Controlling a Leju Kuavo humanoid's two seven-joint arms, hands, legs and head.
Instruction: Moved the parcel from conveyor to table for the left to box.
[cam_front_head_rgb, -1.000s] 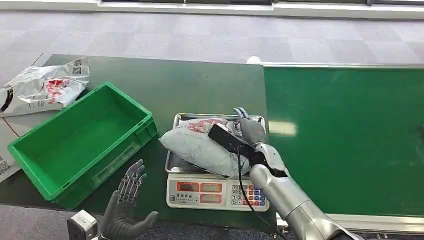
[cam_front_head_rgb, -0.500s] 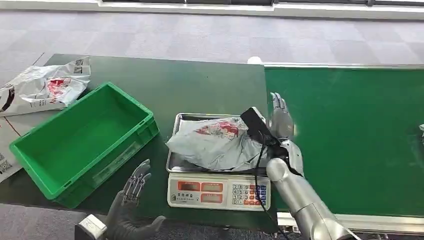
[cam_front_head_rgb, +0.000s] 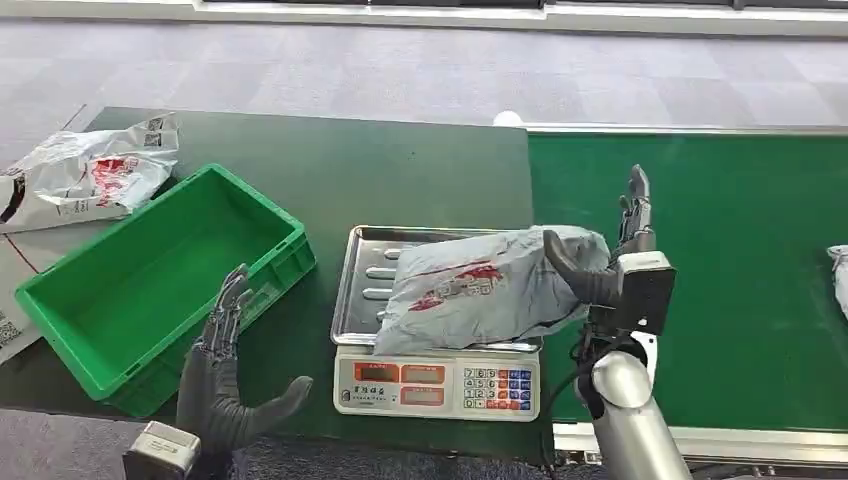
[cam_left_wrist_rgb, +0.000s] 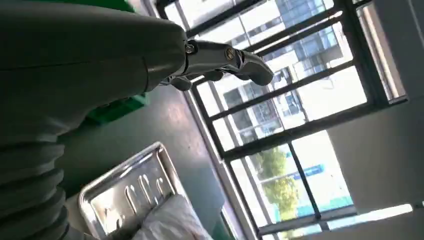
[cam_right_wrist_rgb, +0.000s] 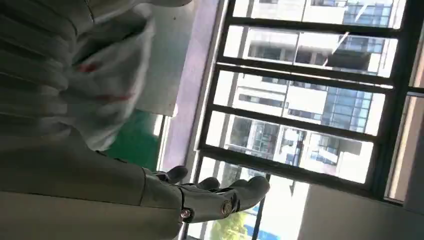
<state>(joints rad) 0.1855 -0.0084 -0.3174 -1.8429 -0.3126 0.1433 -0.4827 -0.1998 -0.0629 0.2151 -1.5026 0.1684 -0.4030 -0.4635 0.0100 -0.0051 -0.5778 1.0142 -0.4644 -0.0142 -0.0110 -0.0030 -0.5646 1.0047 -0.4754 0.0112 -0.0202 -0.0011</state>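
Observation:
The grey parcel (cam_front_head_rgb: 470, 290) with red print lies across the steel tray (cam_front_head_rgb: 365, 260) of the weighing scale (cam_front_head_rgb: 437, 385), and its right end hangs over the tray toward the conveyor belt (cam_front_head_rgb: 720, 200). My right hand (cam_front_head_rgb: 625, 265) is at that end. Its thumb hooks over the parcel and holds it against the palm, with the fingers pointing straight up. The right wrist view shows the parcel (cam_right_wrist_rgb: 110, 75) between thumb and fingers. My left hand (cam_front_head_rgb: 225, 385) is open, raised in front of the green crate (cam_front_head_rgb: 150, 270), holding nothing. The left wrist view looks past the hand (cam_left_wrist_rgb: 100, 55) at the tray (cam_left_wrist_rgb: 125, 195).
The crate stands empty on the dark table, left of the scale. Several plastic mail bags (cam_front_head_rgb: 90, 175) lie at the table's far left. Another pale parcel (cam_front_head_rgb: 838, 275) shows at the belt's right edge. Bare belt lies right of my hand.
My right hand has gone from lying on the parcel to its right end. Hand and parcel have both shifted right toward the belt. My left hand has risen a little toward the crate.

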